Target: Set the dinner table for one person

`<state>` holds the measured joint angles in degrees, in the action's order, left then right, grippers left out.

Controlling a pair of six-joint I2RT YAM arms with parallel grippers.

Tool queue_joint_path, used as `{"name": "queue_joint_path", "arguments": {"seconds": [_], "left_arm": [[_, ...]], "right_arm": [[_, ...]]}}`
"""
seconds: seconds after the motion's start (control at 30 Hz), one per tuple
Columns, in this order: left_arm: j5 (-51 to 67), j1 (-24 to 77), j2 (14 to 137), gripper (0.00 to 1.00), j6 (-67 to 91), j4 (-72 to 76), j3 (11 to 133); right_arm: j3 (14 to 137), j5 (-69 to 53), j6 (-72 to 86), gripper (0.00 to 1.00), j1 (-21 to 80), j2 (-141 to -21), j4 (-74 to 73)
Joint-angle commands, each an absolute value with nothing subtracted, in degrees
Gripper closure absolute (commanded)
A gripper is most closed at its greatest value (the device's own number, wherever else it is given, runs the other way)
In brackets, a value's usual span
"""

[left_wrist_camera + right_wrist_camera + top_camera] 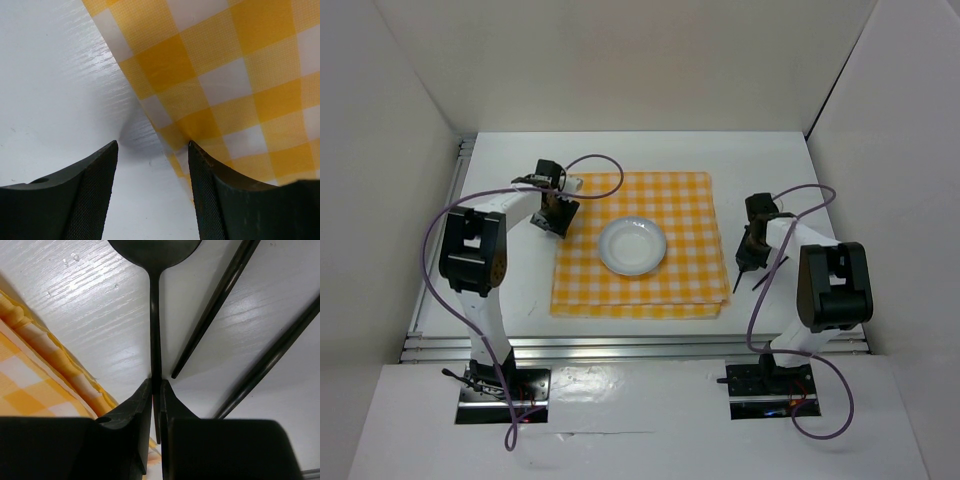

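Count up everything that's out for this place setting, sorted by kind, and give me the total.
cloth, yellow and white checks: 1
plate, white: 1
spoon, black, clamped in the right gripper: 1
sticks, thin and black, beside the spoon: 2
Total: 5

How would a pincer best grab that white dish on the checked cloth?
The dish lies flat and looks too wide to span, so probably by its raised rim, straight down, one finger inside, one outside. The left pincer is open; the right pincer grips a spoon.
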<state>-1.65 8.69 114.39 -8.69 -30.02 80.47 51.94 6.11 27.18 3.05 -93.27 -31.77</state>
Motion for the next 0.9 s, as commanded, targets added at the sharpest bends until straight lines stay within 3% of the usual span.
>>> {"name": "queue_joint_path", "arguments": {"seconds": [0.0, 0.33, 0.87], "left_arm": [[-0.53, 8.79, 112.94, 0.35, -8.35, -31.99, 77.97], [0.62, 8.79, 113.03, 0.35, -8.26, -33.49, 80.94], [1.76, 8.26, 113.03, 0.33, -8.88, -36.64, 83.23]], "right_arm": [[49.31, 4.39, 27.25, 1.00, 2.99, -94.04, -30.85], [55.28, 11.67, 25.14, 1.00, 11.50, -91.68, -35.32], [78.65, 27.07, 19.69, 1.00, 24.69, -92.01, -46.67]]}}
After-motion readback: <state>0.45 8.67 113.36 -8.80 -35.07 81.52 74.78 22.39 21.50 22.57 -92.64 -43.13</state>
